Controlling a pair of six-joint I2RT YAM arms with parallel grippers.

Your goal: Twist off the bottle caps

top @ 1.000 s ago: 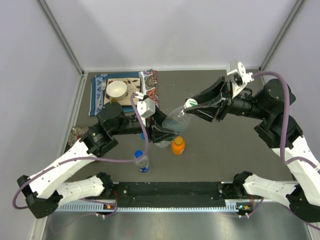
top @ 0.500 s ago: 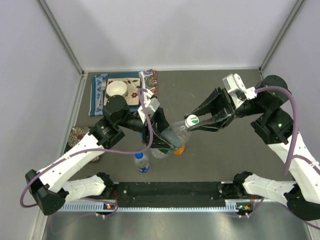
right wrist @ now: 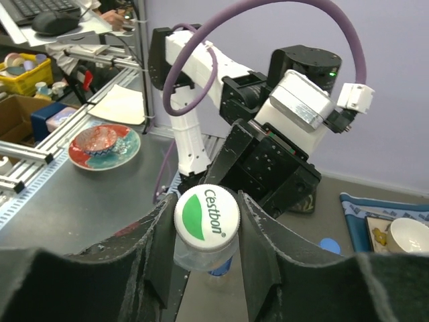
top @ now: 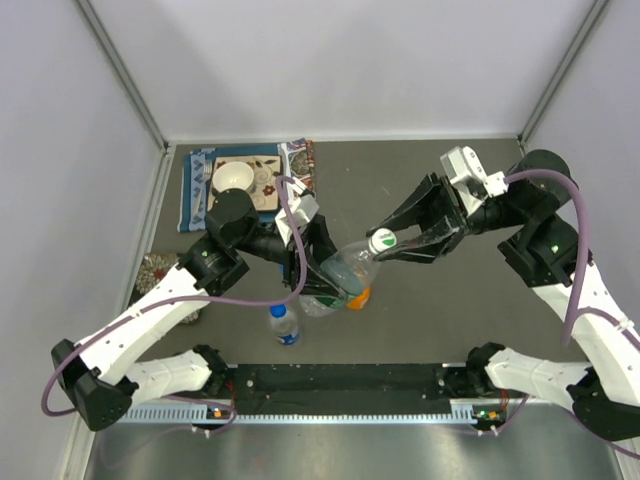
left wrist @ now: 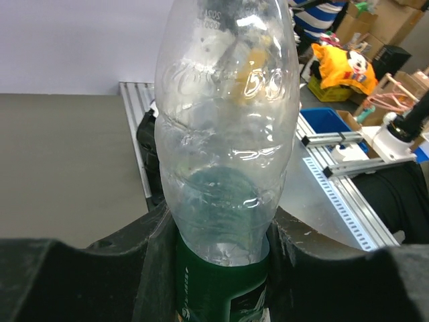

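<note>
White cap (right wrist: 206, 215) is clamped in the right tool (right wrist: 205, 231), left tool (left wrist: 221, 282) clamping the tilted bottle (left wrist: 224, 154).

A robotics lab is showing here: white panel walls (top: 340, 60) are enclosing the grey table (top: 450, 300), while slotted aluminium rails (left wrist: 345, 198), brown cardboard boxes (left wrist: 375, 27) and a black computer keyboard (right wrist: 25, 7) are crowding the surroundings.

Middle of table (top: 450, 320): tilted bottle (top: 343, 272), lower end clamped in left fingers (left wrist: 134, 282), cap (top: 383, 240) up and to the right, pinched between right fingers (right wrist: 157, 255). Short bottle (top: 359, 297) on the table, partly under it. Upright bottle (top: 284, 322) nearer the front, to the left. Rear left: mat (top: 200, 190), bowl (top: 233, 178) on it.
</note>
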